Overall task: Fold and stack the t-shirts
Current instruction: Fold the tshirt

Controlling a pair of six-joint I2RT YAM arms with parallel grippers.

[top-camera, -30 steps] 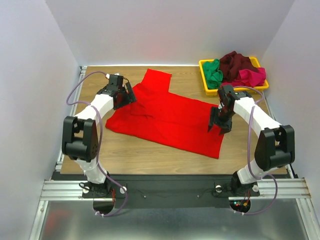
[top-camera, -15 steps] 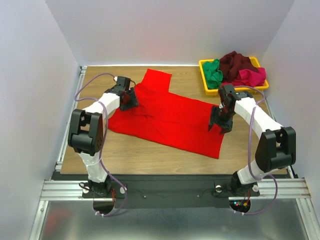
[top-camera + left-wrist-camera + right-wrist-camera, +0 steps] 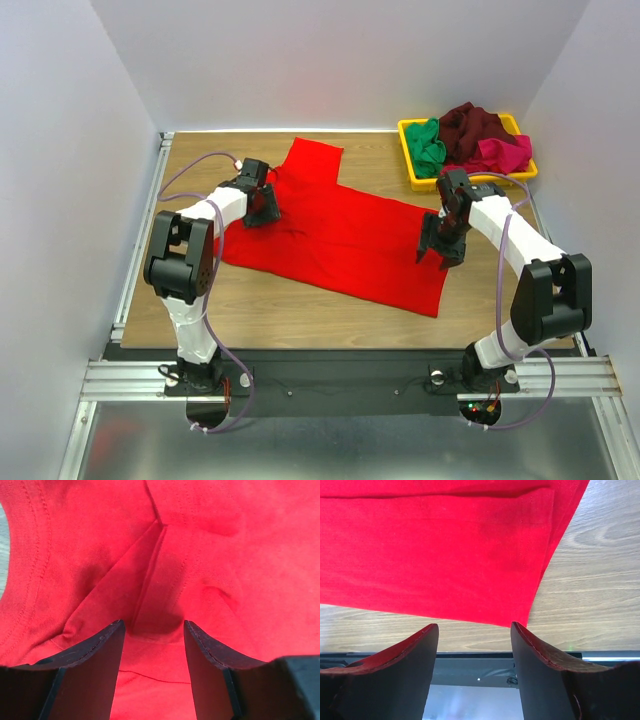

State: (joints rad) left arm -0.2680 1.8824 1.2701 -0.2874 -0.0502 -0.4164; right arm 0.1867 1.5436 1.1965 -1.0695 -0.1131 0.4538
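Now I see both pairs spread: left fingers (image 3: 95,672) over a crease in the red t-shirt (image 3: 340,235), right fingers (image 3: 402,667) above its edge.

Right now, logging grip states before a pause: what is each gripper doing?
Left gripper: open, a fold of the red t-shirt between its jaws, unclamped.
Right gripper: open, holding nothing, over the shirt's edge.

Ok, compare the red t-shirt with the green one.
The red t-shirt lies spread flat on the table; the green t-shirt is bunched up in the yellow tray. The red t-shirt lies alone; the green t-shirt is piled beside other shirts. Both are plain-coloured.
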